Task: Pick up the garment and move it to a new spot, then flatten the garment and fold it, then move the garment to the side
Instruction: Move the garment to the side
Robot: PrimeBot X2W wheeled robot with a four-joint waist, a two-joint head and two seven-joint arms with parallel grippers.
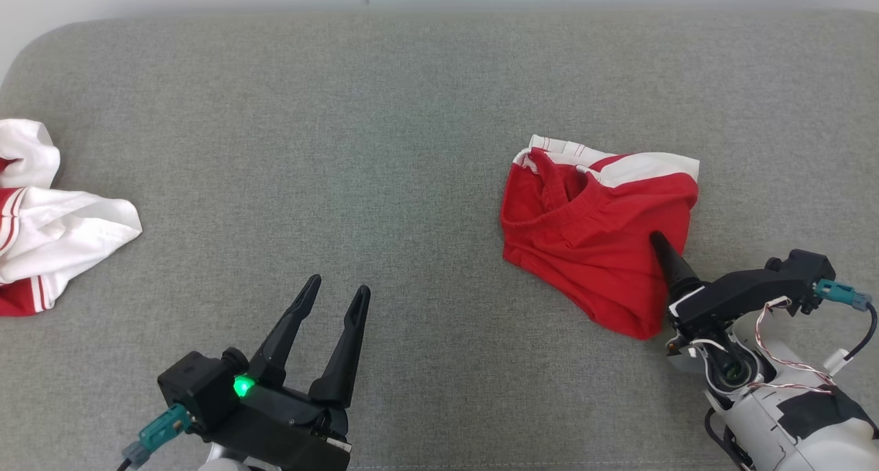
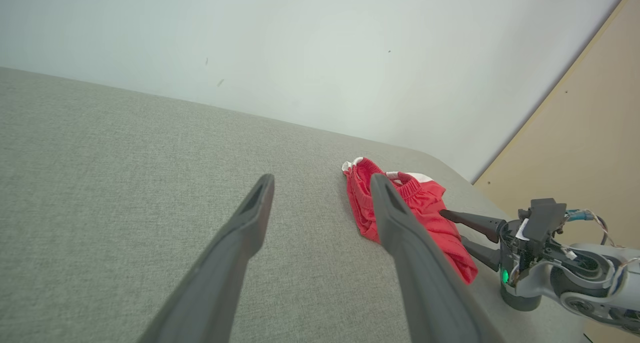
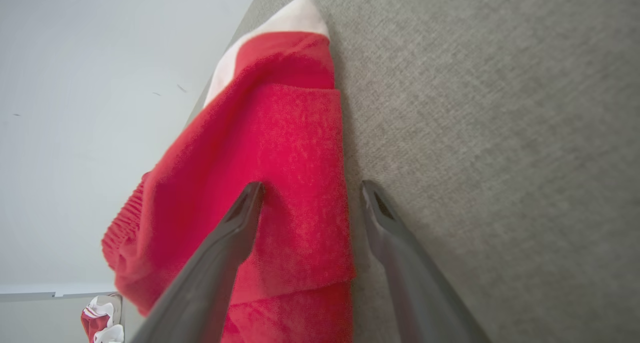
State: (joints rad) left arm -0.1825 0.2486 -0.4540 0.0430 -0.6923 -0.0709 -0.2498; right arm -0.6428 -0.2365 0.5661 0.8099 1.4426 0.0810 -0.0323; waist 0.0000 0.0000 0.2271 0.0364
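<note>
A white and red cloth (image 1: 55,231) lies far left of the left gripper (image 1: 338,285), whose jaws are wide open and hold nothing. The red garment (image 1: 597,231) lies bunched on the grey worktop (image 1: 412,148), well to their right. The right gripper (image 3: 312,185) has its jaws open at the garment's edge, one over the cloth and one beside it.

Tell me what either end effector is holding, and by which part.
Nothing is held. The right end effector is open, jaws astride an edge of the red shorts, not pinching it. The left end effector is open and empty.
</note>
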